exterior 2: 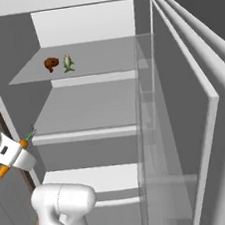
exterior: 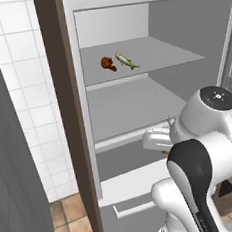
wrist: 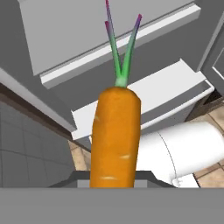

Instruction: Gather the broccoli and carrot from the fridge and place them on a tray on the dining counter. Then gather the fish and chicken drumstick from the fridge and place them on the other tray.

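Carrot (wrist: 116, 135) sits in the gripper (exterior 2: 12, 154), leafy end pointing ahead at the fridge (exterior 2: 184, 105). Chicken drumstick (exterior: 108, 63) and fish (exterior: 126, 60) lie side by side on the upper shelf (exterior: 167, 53), above and beyond the gripper.

No words, numbers or brand marks can be read on any surface here. The dark cap on the arm's joint (exterior: 217, 97) carries a few pale specks, possibly markings, too small to read.

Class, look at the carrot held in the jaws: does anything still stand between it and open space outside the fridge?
Nothing visible does. The carrot, held in the gripper, is already out in front of the fridge shelves, clear of them.
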